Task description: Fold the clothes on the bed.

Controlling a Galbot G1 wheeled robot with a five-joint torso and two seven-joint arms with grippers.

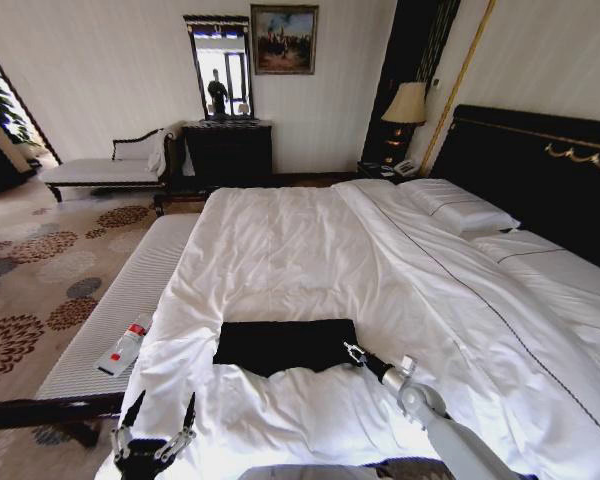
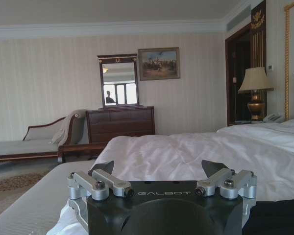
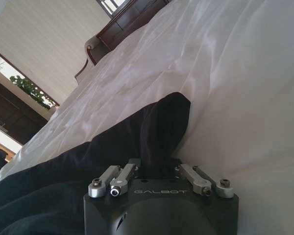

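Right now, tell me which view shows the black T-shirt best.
Head view: the whole T-shirt lies folded on the duvet, right gripper at its edge. Right wrist view shows a broad stretch of it; left wrist view just a dark corner.

black folded t-shirt [image 1: 285,345] lies flat near the foot of the white-duveted bed [image 1: 310,250].

**Legible markings**

"GALBOT": pale capitals on the black housing of the left hand [image 2: 158,172], left wrist view.

"GALBOT": same wordmark on the black housing of the right hand [image 3: 159,169], right wrist view.

Bottle [image 1: 125,346] on the bench [image 1: 100,335]: red label, wording too small to read.
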